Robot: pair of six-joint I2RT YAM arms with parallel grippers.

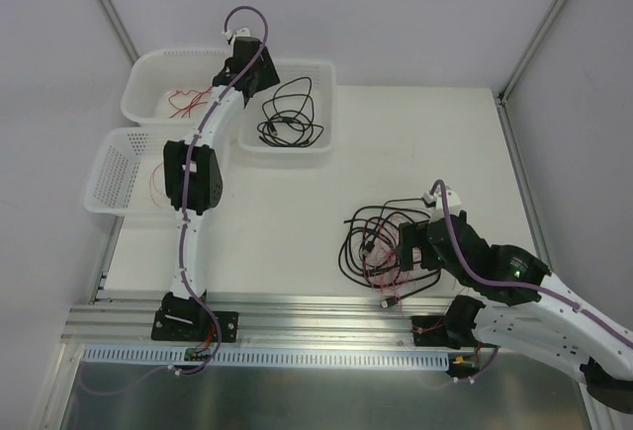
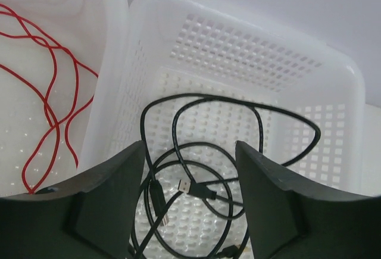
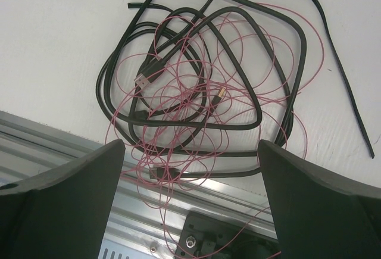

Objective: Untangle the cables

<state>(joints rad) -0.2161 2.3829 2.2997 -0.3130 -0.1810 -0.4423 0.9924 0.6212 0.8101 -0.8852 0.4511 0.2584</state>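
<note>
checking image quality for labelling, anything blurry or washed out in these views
Top external: even, soft light, the cable tangle small but clear. Left wrist: left fingers slightly soft, white basket almost washed out. Right wrist: tangle sharp, dark right fingers blurred.

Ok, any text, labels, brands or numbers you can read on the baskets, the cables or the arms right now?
No readable text in any view.
On the white perforated plastic baskets: no print visible.
On the thick black cables and thin red wires: no markings can be made out.
On the left arm's black base: a small pale patch, too small to read.
</note>
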